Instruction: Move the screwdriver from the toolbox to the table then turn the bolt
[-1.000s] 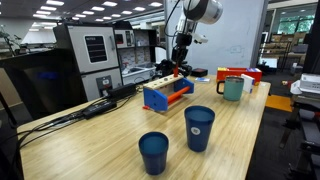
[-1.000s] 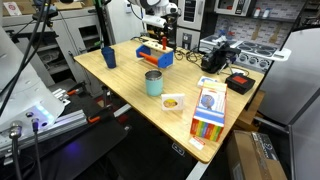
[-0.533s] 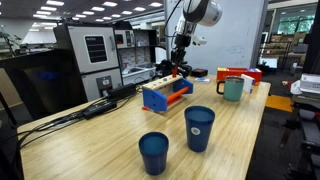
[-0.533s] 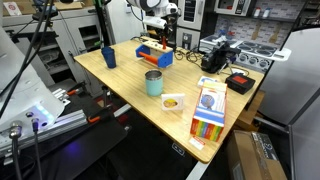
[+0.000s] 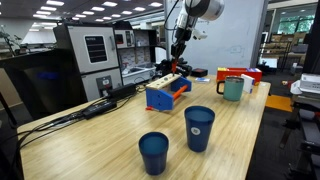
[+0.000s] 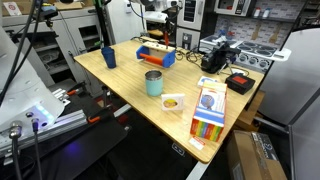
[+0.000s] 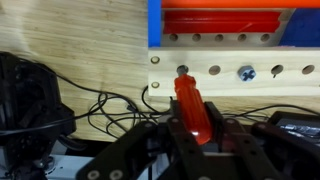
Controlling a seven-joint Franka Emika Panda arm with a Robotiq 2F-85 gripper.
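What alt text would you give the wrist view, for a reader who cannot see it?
The gripper, at the bottom, holds the red-handled screwdriver, its tip pointing at a pale wooden strip with a row of holes and one bolt. Above is the blue toolbox; black cables lie on the table at left.

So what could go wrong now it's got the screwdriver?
1. The gripper pinches only the slim red handle of the screwdriver, so the tool might slip or twist when pushed.
2. Its tip sits apart from the bolt, so a turn here would probably miss it.
3. Loose cables lie on the table below the gripper and might snag it.
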